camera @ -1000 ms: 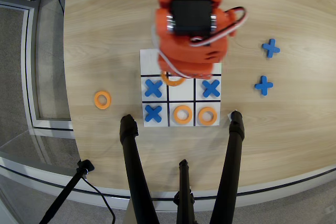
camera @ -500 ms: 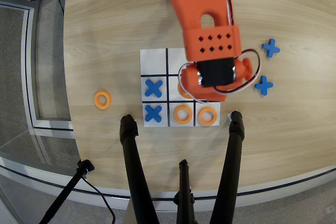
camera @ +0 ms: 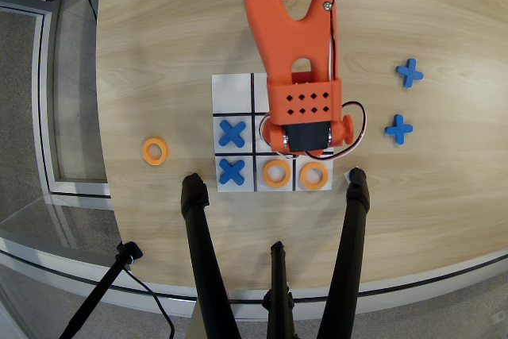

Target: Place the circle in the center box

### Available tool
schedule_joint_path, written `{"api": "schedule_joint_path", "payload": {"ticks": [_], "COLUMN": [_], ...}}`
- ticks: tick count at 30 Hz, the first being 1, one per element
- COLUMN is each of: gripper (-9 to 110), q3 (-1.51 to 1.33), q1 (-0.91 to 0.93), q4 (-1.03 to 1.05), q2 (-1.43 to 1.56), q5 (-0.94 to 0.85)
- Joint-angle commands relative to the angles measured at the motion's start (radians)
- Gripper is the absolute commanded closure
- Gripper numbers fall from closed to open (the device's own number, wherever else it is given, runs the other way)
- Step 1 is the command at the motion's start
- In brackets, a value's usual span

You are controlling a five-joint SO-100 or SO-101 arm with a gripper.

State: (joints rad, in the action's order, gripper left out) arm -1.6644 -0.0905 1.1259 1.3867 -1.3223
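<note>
Circle: not identifiable beneath the orange arm, which covers the center box of the white board. Gripper hidden; its opening cannot be told. Two orange rings occupy bottom squares.

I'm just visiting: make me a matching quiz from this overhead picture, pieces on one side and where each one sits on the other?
Things:
1. lone orange ring
2. two blue crosses
3. robot arm
4. two orange rings

Places:
A. bottom row of the board
B. on the table, left of the board
C. over the board's middle
D. on the table, right of the board

Pairs: 1-B, 2-D, 3-C, 4-A
</note>
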Motion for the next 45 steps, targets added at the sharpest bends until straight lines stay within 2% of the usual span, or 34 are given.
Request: {"api": "schedule_joint_path", "payload": {"ticks": [1, 19, 45], "gripper": [102, 102, 101], "q3": [0.046, 0.11, 0.118], "q1": [0.005, 0.032, 0.021], "q4": [-0.015, -0.064, -0.077], "q2": [-0.015, -0.135, -0.147], "q5": [0.012, 0.021, 0.041]}}
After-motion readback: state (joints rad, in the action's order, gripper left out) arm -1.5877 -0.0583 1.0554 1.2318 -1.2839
